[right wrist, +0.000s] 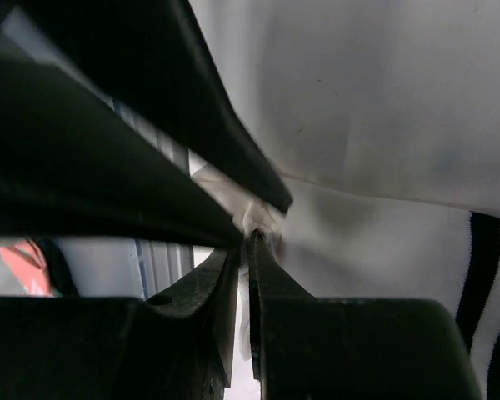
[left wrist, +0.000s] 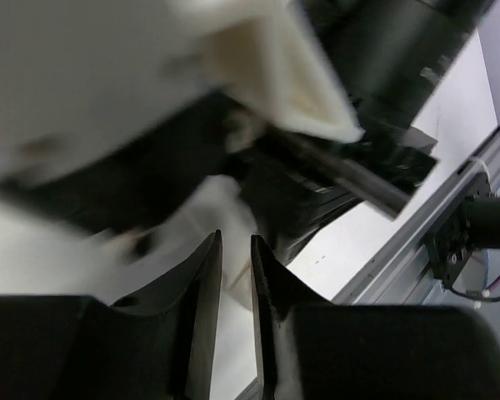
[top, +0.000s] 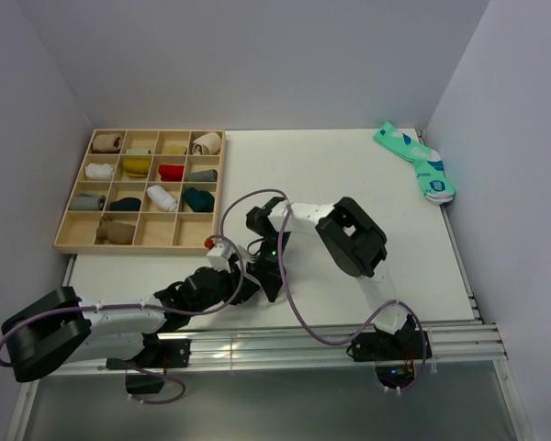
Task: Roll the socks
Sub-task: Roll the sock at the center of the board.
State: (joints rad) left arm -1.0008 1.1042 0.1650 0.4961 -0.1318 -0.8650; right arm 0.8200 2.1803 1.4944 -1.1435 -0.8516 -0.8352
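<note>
The bench [top: 349,184] carries a wooden tray [top: 129,248] at far left. Its three rear rows hold rolled socks, and its front row holds one brown roll with the rest looking empty. The teal pair [top: 416,162] lies at the far right corner, long axis slanting along the right edge, well apart from both arms and nearer the right one. Both arms meet near centre at the white sock [right wrist: 383,242]. Its striped cuff lies right of the right fingers [right wrist: 208,300], which pinch a fold of it. The left fingers [left wrist: 202,308] stand narrow; you cannot tell whether cloth sits between them.
</note>
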